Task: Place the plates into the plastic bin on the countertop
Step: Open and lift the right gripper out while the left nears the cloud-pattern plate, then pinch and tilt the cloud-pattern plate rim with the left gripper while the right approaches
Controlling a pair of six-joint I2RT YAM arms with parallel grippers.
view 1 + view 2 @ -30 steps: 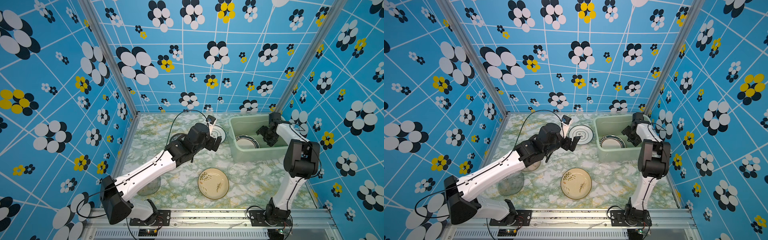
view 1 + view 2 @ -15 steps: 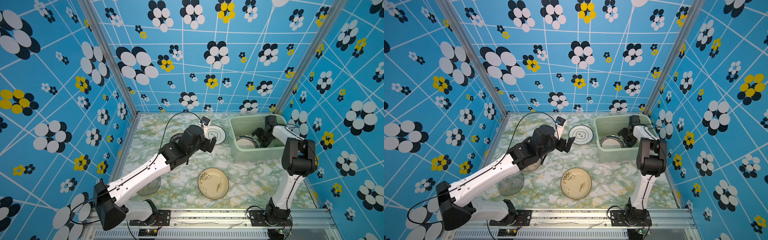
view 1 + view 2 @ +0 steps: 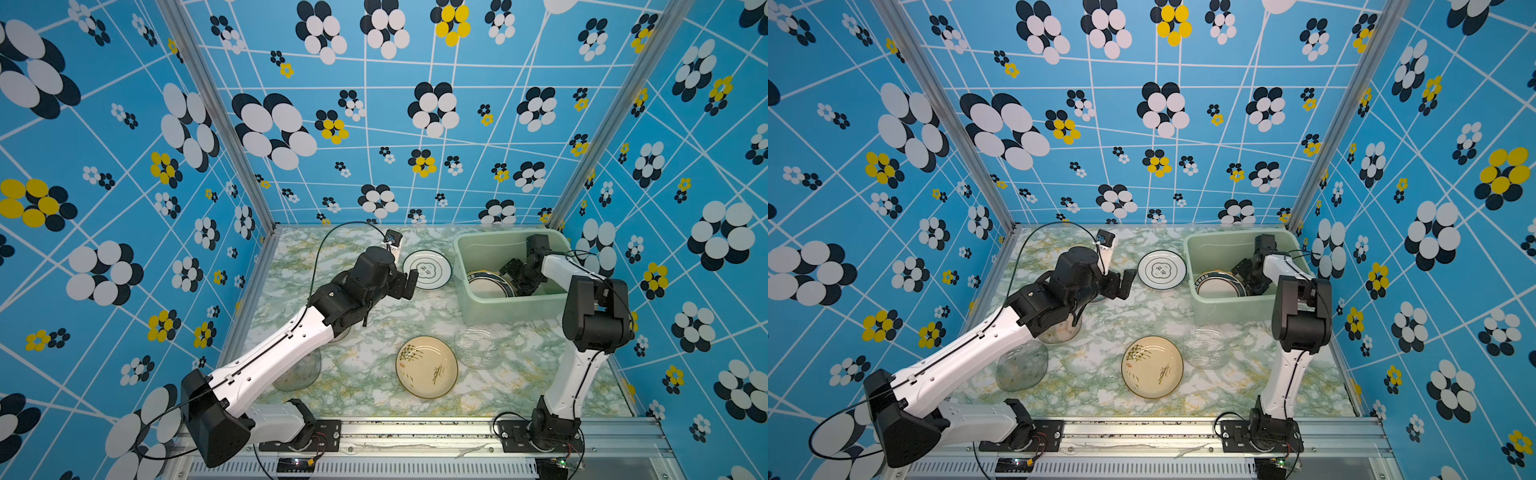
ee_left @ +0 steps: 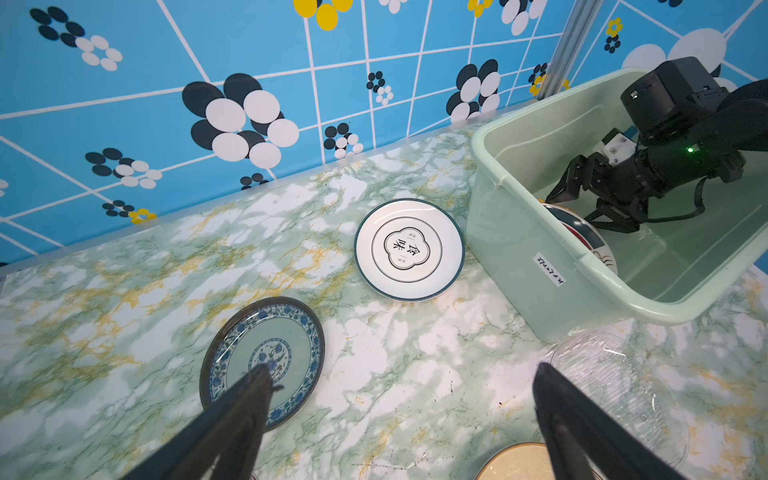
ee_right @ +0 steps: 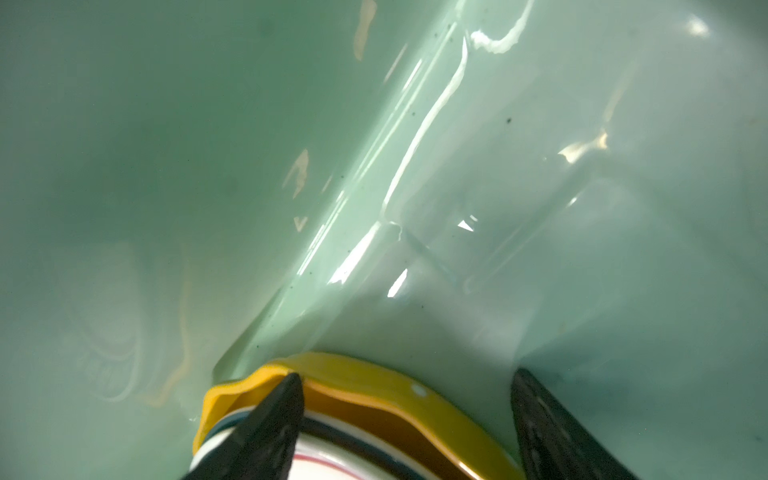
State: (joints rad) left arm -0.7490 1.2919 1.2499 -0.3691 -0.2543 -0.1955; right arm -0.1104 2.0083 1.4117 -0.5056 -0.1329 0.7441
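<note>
Left arm (image 3: 286, 347) stretched high over white-green marble table (image 3: 370, 376), jaws wide; right arm (image 3: 592, 318) folded into mint-green plastic bin (image 3: 509, 309), jaws spread.

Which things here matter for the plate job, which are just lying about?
Job: bin, plates stacked in it, white plate, blue plate, beige plate, clear plate by bin, another clear plate, countertop.
Not job: flowered walls, front rail.

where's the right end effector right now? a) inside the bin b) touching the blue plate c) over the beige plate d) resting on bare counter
a: the right end effector reaches down inside the bin, just above the plates lying in it.
</note>
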